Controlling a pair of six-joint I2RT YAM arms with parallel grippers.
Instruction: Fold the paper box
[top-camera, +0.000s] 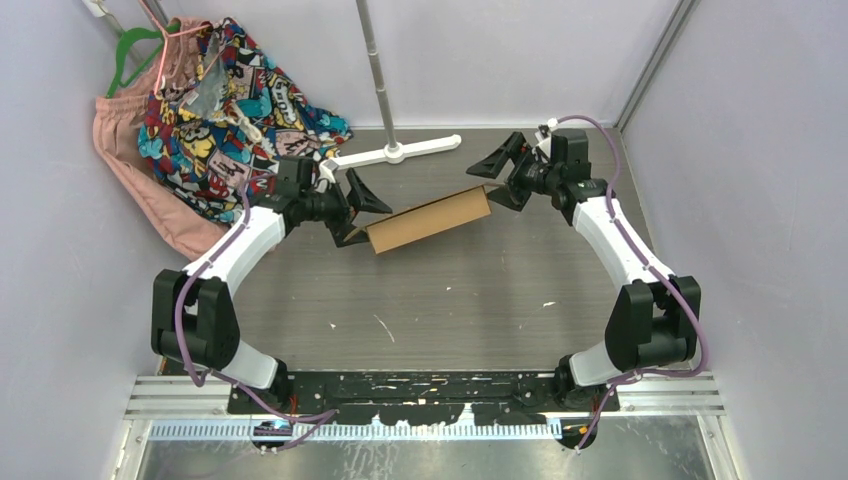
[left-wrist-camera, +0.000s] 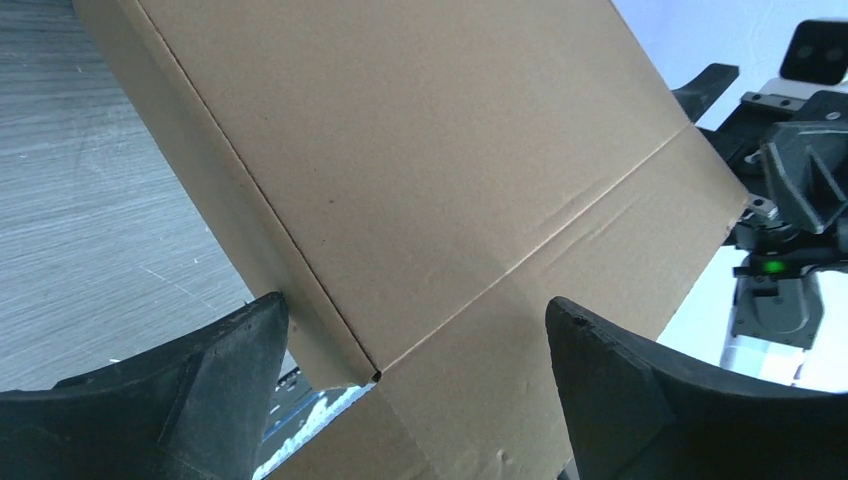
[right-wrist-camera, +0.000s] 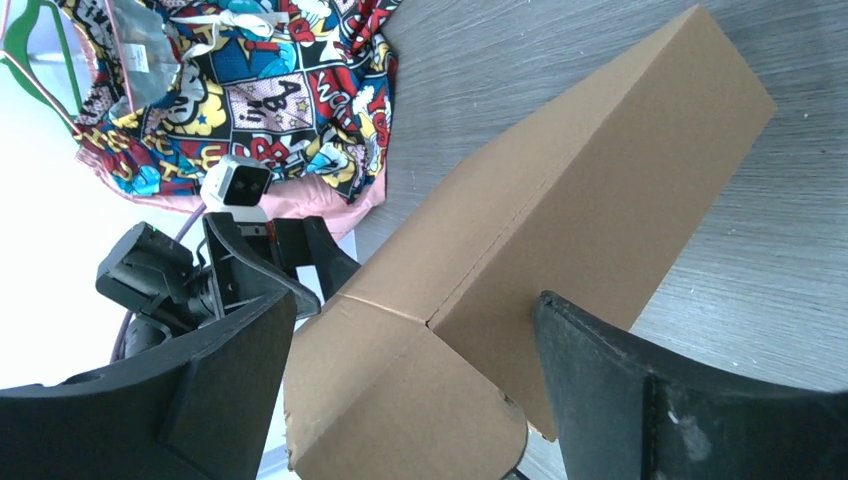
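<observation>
Slantwise in the air above the far middle of the table (top-camera: 450, 300), the paper box (top-camera: 428, 222) spans both claws. The left gripper (top-camera: 375, 224) gapes wide around its left end, and the right gripper (top-camera: 487, 188) spreads wide at its right end; contact is unclear.

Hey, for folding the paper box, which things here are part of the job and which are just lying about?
Part of the job: paper box, left gripper, right gripper, both open.
Lying about: comic-print garment, pink garment, green hanger, white rack stand.
</observation>
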